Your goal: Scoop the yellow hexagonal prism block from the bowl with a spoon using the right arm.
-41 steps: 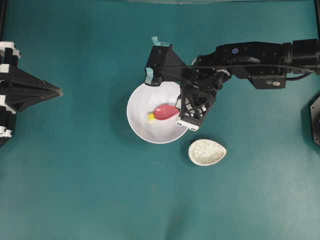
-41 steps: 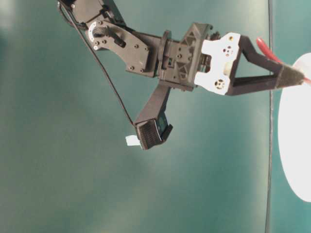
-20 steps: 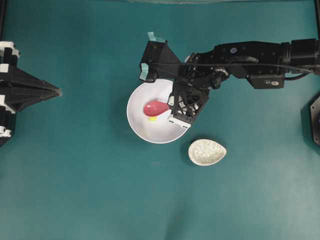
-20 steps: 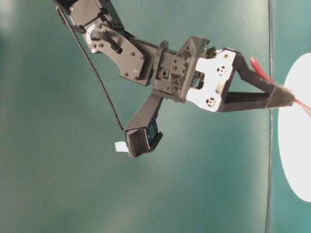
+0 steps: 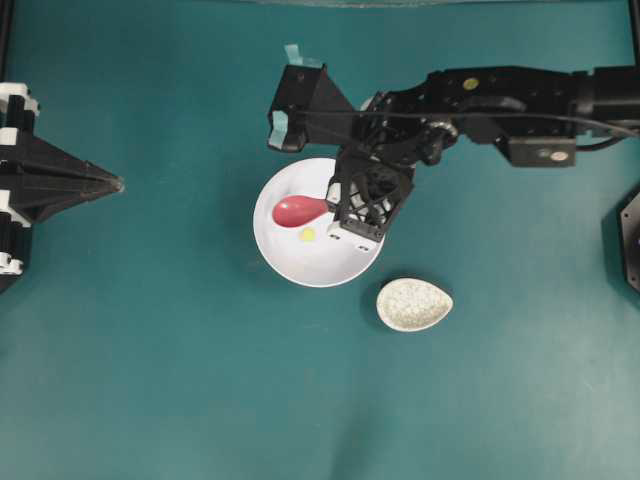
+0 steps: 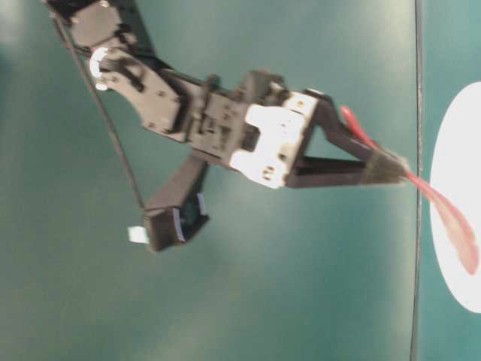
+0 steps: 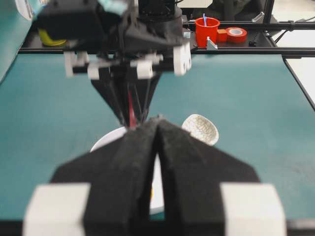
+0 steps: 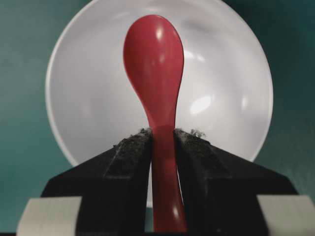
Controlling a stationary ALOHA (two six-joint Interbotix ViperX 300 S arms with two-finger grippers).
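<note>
The white bowl (image 5: 272, 252) holds the small yellow hexagonal prism block (image 5: 308, 235), which lies loose on its floor. My right gripper (image 5: 334, 206) is shut on the handle of the pink-red spoon (image 5: 293, 210). The scoop hovers over the bowl's left half, just beside the block and with nothing in it. In the right wrist view the spoon (image 8: 155, 59) runs straight out from the gripper (image 8: 162, 133) over the bowl (image 8: 88, 98), and the block is hidden. From table level the spoon (image 6: 451, 218) slopes down over the bowl (image 6: 455, 135). My left gripper (image 5: 117, 183) is shut and far left.
A speckled off-white teardrop rest (image 5: 414, 304) lies just right of and below the bowl. In the left wrist view a red cup (image 7: 206, 29) and tape rolls sit on the far rail behind the table.
The right gripper has carried the spoon leftward across the bowl. The scoop has passed the block, which was at its tip and now lies beside it. The left arm has not moved.
</note>
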